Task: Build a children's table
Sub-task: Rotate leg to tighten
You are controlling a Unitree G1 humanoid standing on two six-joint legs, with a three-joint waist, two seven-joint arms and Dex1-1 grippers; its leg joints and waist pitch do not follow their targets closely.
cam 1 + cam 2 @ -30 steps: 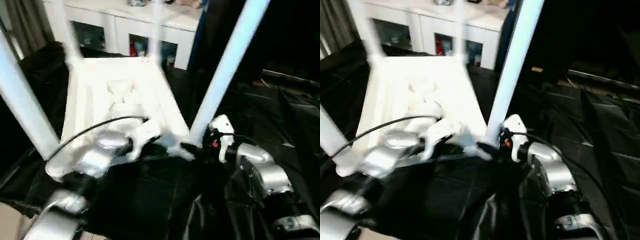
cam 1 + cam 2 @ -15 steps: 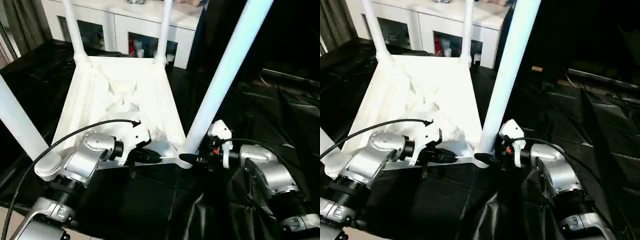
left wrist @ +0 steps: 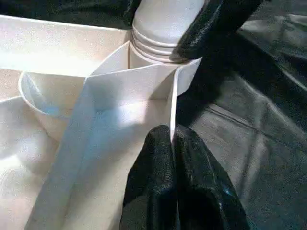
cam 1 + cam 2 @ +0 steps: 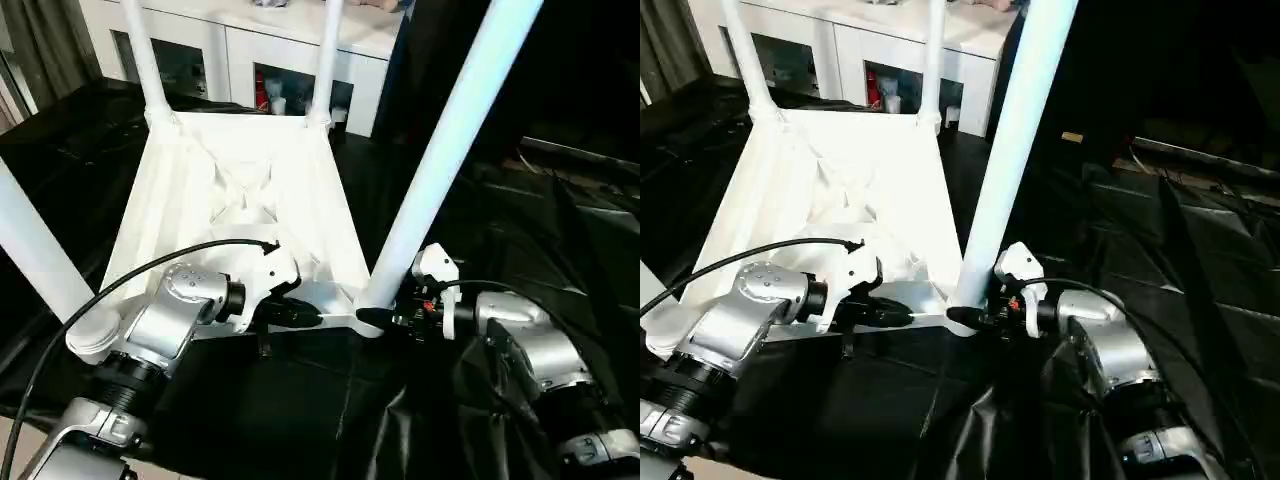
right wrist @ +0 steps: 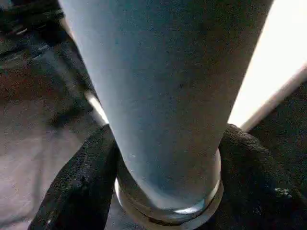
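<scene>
Leg (image 4: 452, 150) rises steeply from the near-right socket, between your right gripper (image 5: 158, 182) fingers straddling its base; left gripper (image 3: 175, 187) stays pinched shut on the tabletop rim (image 3: 173, 103).

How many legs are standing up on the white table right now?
4: two far legs by the cabinet, one near left, one near right at the right pincer.

Upturned table (image 4: 250, 200) on sheet (image 4: 560, 250), before cabinet (image 4: 290, 50).
</scene>
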